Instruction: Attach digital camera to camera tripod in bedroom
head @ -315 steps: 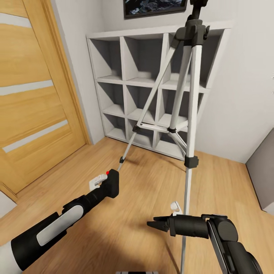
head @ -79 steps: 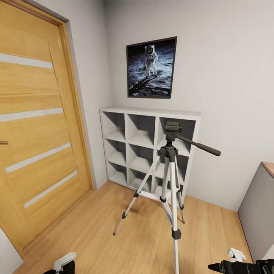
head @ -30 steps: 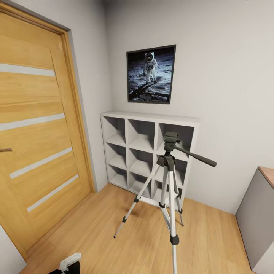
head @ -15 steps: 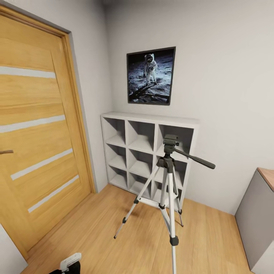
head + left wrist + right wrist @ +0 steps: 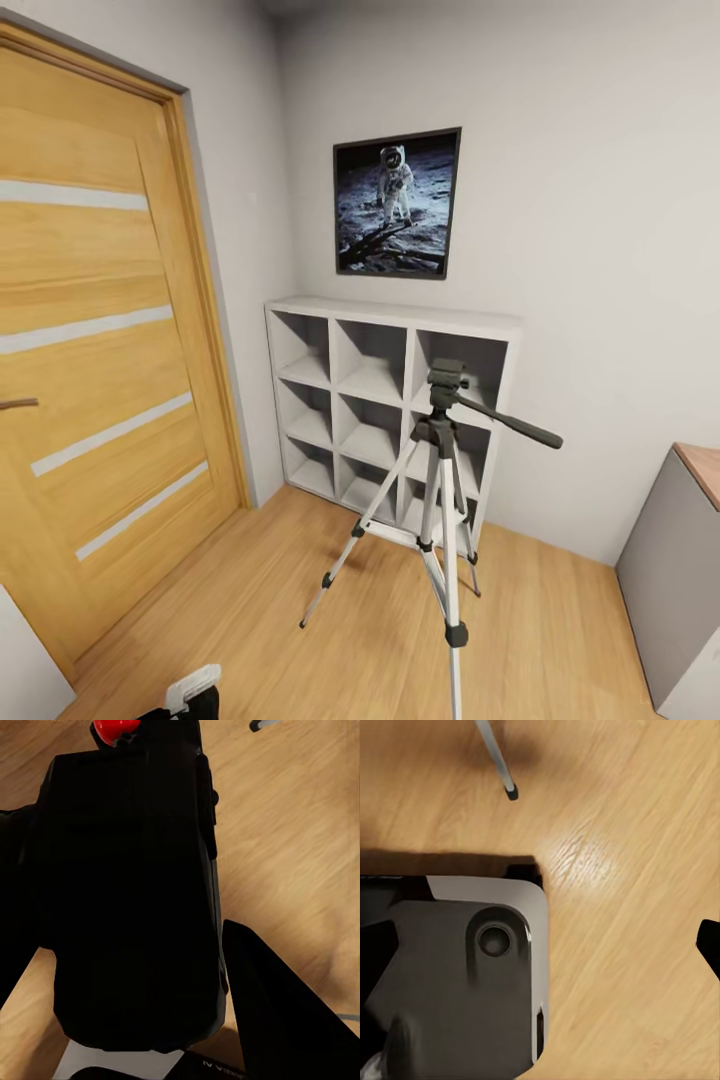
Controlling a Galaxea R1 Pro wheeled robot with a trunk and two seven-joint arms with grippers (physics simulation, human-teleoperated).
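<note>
The camera tripod (image 5: 445,500) stands on the wood floor in front of the white cube shelf, its silver legs spread. Its black head (image 5: 447,380) is bare, and the pan handle (image 5: 510,422) points right. In the left wrist view the black digital camera (image 5: 127,892) with its red button (image 5: 116,727) sits between the jaws, and my left gripper (image 5: 142,945) is shut on it. A bit of that gripper (image 5: 188,697) peeks in at the head view's bottom edge, well short of the tripod. Both black fingertips (image 5: 709,947) of my right gripper stand wide apart at the right wrist view's side edges, with nothing held.
A wooden door (image 5: 90,350) with pale stripes is at the left. The cube shelf (image 5: 380,330) and an astronaut picture (image 5: 397,203) are on the far wall. A grey cabinet (image 5: 675,570) stands at the right. The right wrist view looks down on my grey base (image 5: 457,975) and a tripod foot (image 5: 511,793).
The whole head picture has drifted slightly, so the camera has moved; the tripod stands as before. The left gripper still holds the digital camera at the bottom edge.
</note>
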